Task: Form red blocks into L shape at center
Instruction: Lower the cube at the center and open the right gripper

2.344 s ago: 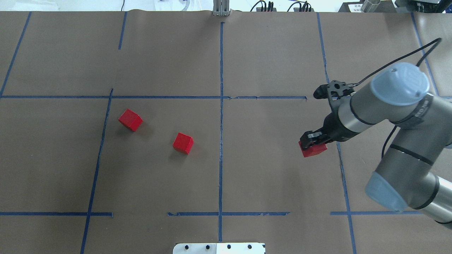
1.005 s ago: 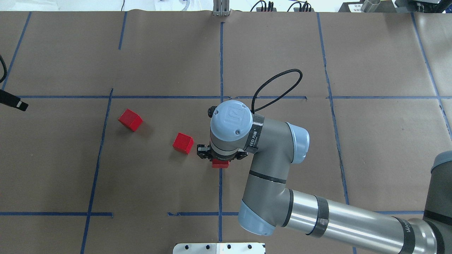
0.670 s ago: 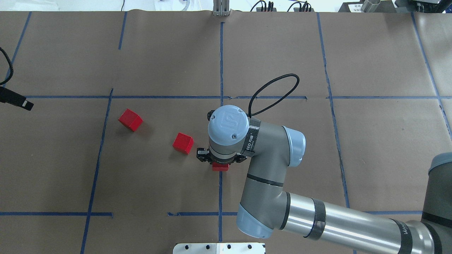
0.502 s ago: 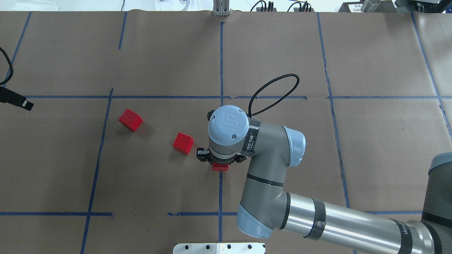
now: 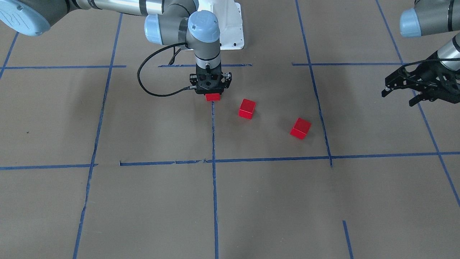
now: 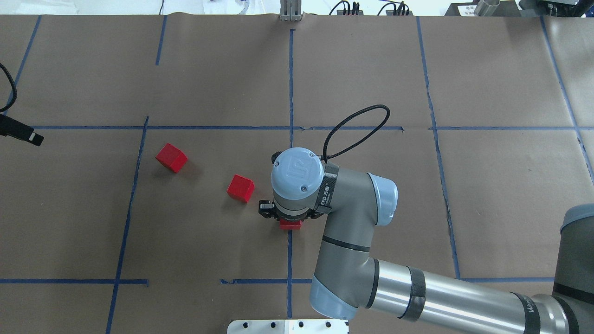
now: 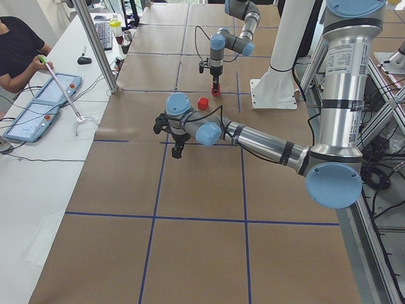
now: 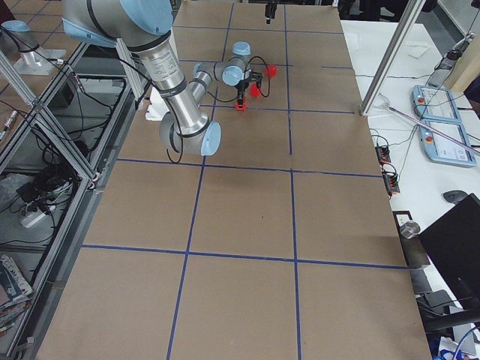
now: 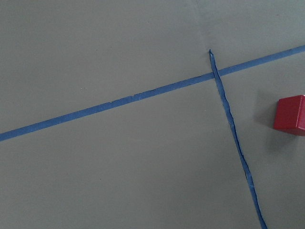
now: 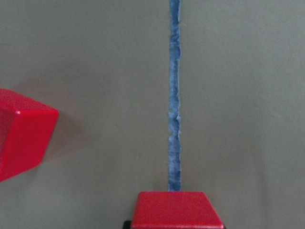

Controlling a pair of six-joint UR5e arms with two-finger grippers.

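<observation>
Grip on the held red block (image 5: 213, 96) at the blue tape line (image 5: 213, 136); two more lie loose

Brown paper (image 5: 151, 201) covers the whole table, marked into squares by tape. On the robot's side the middle square ends near the white base plate (image 5: 233, 32). Beyond the table's far edge stands a white side table (image 7: 38, 164) where a person (image 7: 16, 50) sits. The right arm (image 6: 352, 260) reaches in low across the robot's right half of the center (image 5: 179, 133). The paper on that side of the line is bare, as are the squares nearer the front-facing camera.

The right gripper (image 5: 213, 92) points straight down with its fingers closed on the held red block. The block sits squarely on the tape line, its edges lined up with it. Whether its underside touches the paper I cannot tell.

The second red block (image 6: 241, 188) lies near it on the robot's left, apart from it and turned askew to the grid. It shows at the left edge of the right wrist view. The third red block (image 6: 171, 157) lies farther left, also skewed, well apart from both others and near the square's left tape line.

The left gripper (image 5: 397, 99) hangs above the paper outside that square with its fingers spread and nothing between them, well away from every block.
</observation>
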